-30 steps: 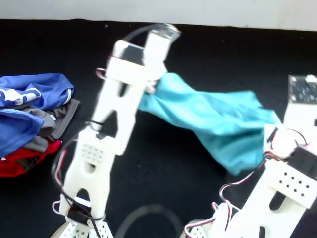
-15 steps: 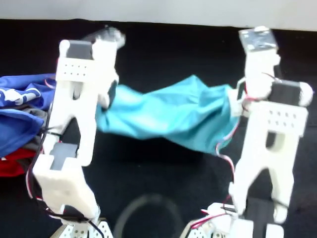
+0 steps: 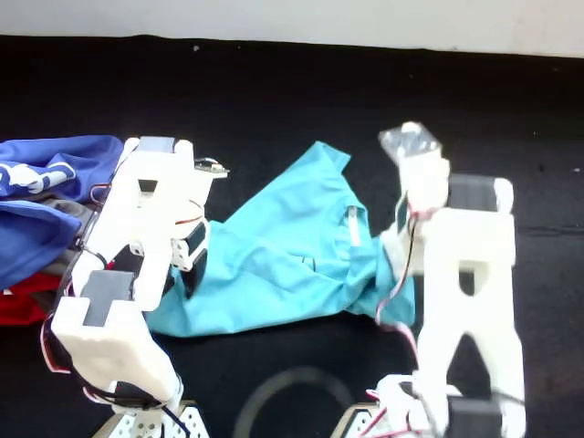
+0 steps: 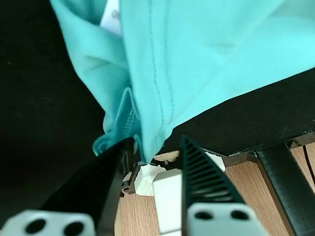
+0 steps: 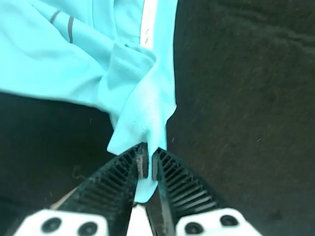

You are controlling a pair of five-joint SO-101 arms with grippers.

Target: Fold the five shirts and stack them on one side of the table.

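Observation:
A teal shirt (image 3: 292, 251) lies crumpled across the middle of the black table (image 3: 301, 91), between my two arms. My left gripper (image 3: 192, 266) is at the shirt's left edge. In the left wrist view that gripper (image 4: 155, 145) stands open, with the shirt's hem (image 4: 147, 118) hanging loosely between its fingers. My right gripper (image 3: 394, 248) is at the shirt's right end. In the right wrist view it (image 5: 147, 151) is shut on a corner of the teal fabric (image 5: 140, 123). Other shirts sit in a loose pile at the table's left: blue (image 3: 55, 178), grey (image 3: 78, 242) and red (image 3: 27, 306).
The black table runs back to a pale wall (image 3: 365, 18). Open black surface lies behind and to the right of the teal shirt. A wooden surface (image 4: 290, 196) and part of the arm mount show below the table edge in the left wrist view.
Both arms have come down and toward the front, taking the teal shirt from hanging in the air down onto the table. The shirt now lies flatter and wider.

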